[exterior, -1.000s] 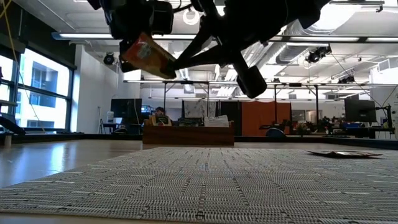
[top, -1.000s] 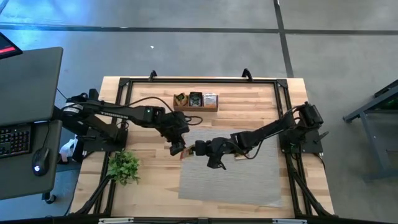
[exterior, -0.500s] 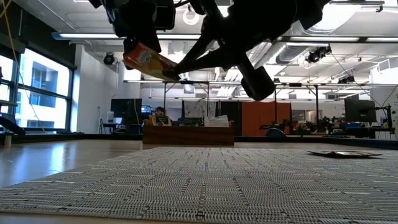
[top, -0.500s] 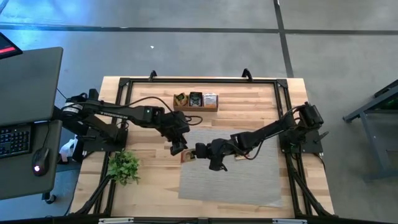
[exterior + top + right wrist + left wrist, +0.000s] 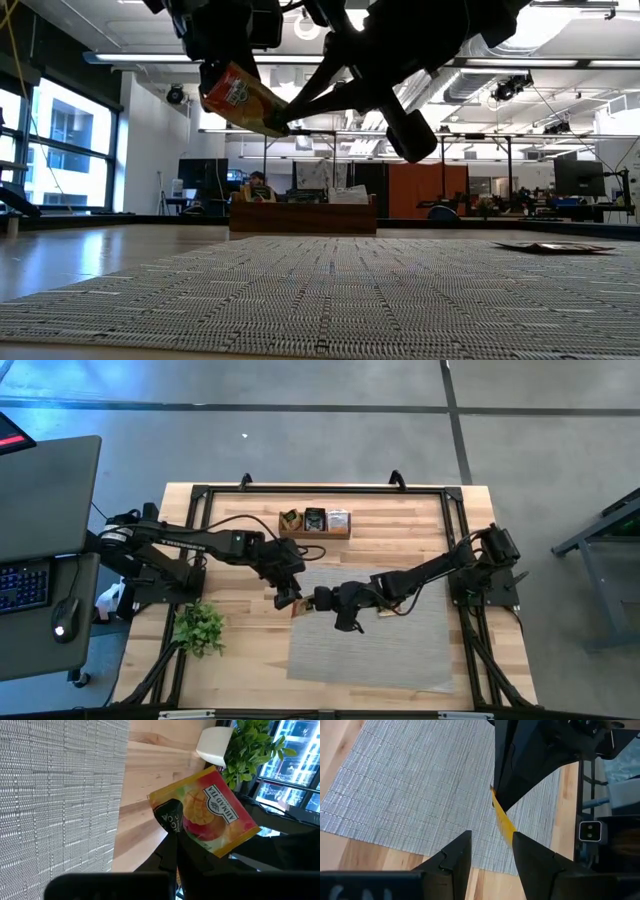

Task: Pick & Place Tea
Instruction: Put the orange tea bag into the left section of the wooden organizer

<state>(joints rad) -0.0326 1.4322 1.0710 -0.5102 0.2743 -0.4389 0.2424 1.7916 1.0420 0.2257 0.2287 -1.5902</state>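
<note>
Sachet held in the air between our two grippers

Our right gripper [image 5: 303, 603] is clamped on one corner of an orange-yellow tea sachet [image 5: 210, 810], held well above the grey mat [image 5: 400, 650] near its far left corner. Our left gripper [image 5: 286, 598] sits just beside it, fingers [image 5: 452, 857] parted with the sachet's edge between them. More sachets fill the wooden tray [image 5: 315, 532] at the desk's far side.

Both arms were matte black, jointed tubular links with loose black cables running along them. Left gripper [image 5: 490, 852] had chunky angular black fingers [image 5: 454, 857]. Right gripper [image 5: 312, 600] carried the same dark finish; bases bolted to black frame rails.
</note>
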